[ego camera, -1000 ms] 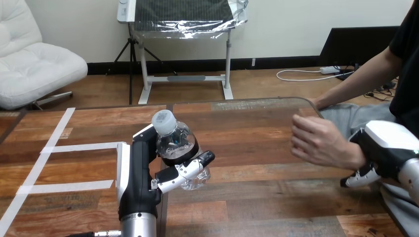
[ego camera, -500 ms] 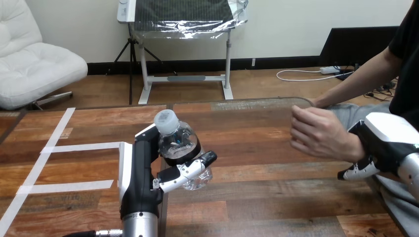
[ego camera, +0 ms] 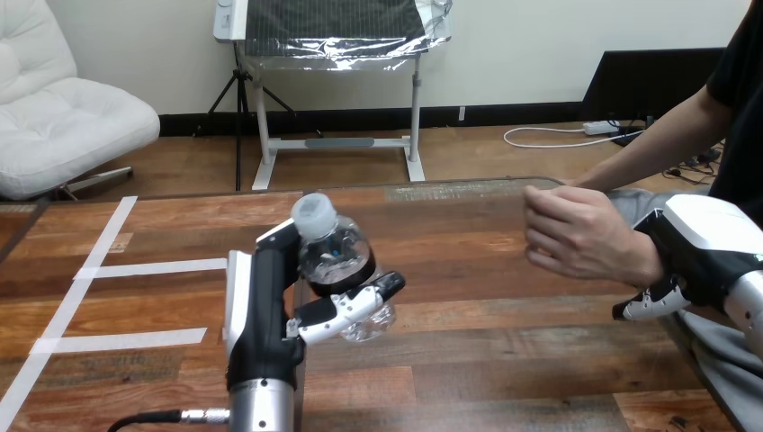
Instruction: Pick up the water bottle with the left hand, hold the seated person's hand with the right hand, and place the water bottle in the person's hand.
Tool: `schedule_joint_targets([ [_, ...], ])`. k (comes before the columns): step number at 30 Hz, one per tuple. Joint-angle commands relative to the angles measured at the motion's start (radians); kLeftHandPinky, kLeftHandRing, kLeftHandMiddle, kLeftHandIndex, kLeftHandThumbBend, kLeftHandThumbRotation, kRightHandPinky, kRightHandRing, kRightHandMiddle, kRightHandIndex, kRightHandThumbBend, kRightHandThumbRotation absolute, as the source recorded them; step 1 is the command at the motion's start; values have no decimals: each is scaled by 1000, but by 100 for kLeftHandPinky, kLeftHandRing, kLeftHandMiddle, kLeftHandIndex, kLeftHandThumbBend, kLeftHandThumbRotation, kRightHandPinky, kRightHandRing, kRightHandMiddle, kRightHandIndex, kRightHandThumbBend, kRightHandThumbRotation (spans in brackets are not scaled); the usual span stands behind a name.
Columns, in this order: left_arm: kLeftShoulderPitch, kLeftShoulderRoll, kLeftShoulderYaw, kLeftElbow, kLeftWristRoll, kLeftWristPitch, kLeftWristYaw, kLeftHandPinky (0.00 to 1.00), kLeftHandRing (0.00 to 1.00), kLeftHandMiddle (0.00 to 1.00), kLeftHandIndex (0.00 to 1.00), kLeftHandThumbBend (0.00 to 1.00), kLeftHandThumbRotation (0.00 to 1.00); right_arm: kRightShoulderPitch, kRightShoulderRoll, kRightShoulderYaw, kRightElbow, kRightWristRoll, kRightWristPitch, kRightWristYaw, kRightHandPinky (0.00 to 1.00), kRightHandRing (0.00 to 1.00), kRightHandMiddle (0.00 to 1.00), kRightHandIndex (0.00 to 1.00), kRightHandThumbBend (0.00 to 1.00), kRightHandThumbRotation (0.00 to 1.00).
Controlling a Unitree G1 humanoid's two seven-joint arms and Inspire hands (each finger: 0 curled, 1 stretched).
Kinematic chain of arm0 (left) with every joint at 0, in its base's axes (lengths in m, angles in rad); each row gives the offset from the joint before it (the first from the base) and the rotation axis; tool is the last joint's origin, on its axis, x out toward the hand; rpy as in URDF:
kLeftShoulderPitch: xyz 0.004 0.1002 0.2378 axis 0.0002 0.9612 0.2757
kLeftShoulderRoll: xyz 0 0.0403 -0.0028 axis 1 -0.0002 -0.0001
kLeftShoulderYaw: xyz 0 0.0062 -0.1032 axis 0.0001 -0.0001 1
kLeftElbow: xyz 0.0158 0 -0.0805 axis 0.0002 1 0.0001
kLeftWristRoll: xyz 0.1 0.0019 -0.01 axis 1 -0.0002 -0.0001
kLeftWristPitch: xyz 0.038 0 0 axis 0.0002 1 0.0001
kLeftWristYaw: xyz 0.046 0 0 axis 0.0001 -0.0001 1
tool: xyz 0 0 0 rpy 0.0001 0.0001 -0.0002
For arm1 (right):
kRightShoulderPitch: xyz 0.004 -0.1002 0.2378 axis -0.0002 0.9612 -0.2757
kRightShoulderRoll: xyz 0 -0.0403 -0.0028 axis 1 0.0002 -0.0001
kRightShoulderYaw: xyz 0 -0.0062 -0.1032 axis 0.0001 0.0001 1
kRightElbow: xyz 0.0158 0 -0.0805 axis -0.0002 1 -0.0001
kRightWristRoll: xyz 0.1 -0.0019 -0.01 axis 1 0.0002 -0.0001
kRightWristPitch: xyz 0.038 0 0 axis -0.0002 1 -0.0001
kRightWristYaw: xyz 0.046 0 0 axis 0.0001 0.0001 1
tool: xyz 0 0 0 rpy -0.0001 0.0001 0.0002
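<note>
Head view: left hand curled round water bottle, apart from person's hand.

Middle: water bottle sitting in the left hand, over the desk.
Right: person's hand hanging apart from it; right hand lying just beside its wrist.

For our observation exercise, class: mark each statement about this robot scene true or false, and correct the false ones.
1. The left hand has its fingers curled round the clear plastic water bottle. True.
2. The bottle rests in the person's hand. False: that hand is apart from it, at the view's right.
3. The bottle's white cap is off. False: it is on.
4. The right hand is at the person's wrist. True.
</note>
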Motion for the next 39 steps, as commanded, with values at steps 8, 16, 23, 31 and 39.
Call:
schedule_joint_targets([
  [8, -91, -37, -24, -37, 6, -5, 12, 40, 41, 43, 46, 68, 0, -20, -24, -27, -83, 1, -10, 3, 18, 24, 33, 37, 74, 0],
  [16, -102, -42, -32, -46, 6, 14, 7, 39, 41, 43, 47, 68, 0, -16, -24, -35, -94, 12, -25, 2, 18, 24, 33, 37, 75, 0],
  [23, -123, -46, -42, -54, 7, 32, -1, 39, 41, 44, 47, 68, 0, -14, -20, -36, -107, 5, -19, 9, 19, 26, 35, 38, 75, 0],
  [31, -153, -49, -54, -35, -9, 16, -18, 39, 41, 44, 47, 67, 0, -11, -9, -40, -114, 11, -7, 9, 20, 27, 36, 39, 77, 0],
  [39, -173, -59, -68, -24, -6, 14, -18, 39, 40, 43, 47, 67, 0, -6, -8, -38, -125, 5, -6, 2, 21, 27, 37, 40, 77, 0],
])
